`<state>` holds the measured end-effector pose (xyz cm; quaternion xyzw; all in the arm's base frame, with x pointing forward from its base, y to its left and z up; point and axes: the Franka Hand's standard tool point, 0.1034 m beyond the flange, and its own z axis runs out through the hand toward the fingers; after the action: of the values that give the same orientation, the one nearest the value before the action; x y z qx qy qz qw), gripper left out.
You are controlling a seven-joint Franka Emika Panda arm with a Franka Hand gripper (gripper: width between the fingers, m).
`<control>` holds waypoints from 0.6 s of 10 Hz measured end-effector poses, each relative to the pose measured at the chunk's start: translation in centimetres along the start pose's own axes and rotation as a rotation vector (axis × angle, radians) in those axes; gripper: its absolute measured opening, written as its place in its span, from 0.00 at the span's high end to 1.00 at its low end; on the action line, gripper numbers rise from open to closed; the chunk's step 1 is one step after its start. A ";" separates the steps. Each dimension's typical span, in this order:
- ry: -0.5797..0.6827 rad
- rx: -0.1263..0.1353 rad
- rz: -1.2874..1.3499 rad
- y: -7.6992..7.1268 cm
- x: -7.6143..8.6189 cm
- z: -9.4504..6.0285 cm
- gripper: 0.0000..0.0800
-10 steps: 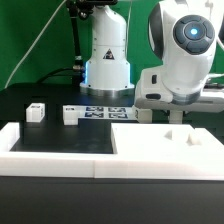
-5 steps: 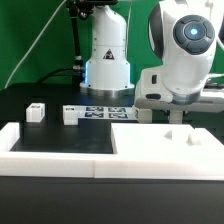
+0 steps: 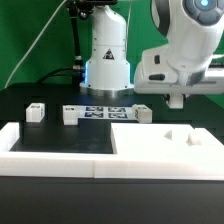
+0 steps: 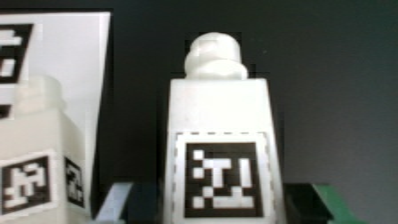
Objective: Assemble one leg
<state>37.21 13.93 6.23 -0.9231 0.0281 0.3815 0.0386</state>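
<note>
Low in the exterior view lies the big white tray (image 3: 60, 150). I think no leg is joined to it yet. Behind it, at mid right, the gripper (image 3: 176, 99) seems to pinch the leg (image 4: 222, 120) tight. Fitting it is left. The arm has gone up since the earlier picture.

The leg (image 4: 217, 130) looks like matt white plastic, with a flat printed black-and-white tag on one face. The desk (image 3: 55, 142) is matt black. The large tray-like part (image 3: 160, 150) is smooth white plastic, and the arm housing (image 3: 185, 45) is glossy white plastic with highlights.
</note>
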 end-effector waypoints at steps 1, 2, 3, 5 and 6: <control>0.030 0.001 -0.004 0.0 -0.4 -1.1 0.64; 0.027 0.001 -0.002 0.0 -0.4 -0.7 0.64; 0.048 0.004 -0.002 0.0 0.0 -0.7 0.64; 0.227 0.012 -0.005 -0.1 0.6 -1.0 0.64; 0.273 0.006 -0.023 0.2 0.9 -0.5 0.64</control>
<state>38.18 13.70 5.87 -0.9666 0.0236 0.2518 0.0416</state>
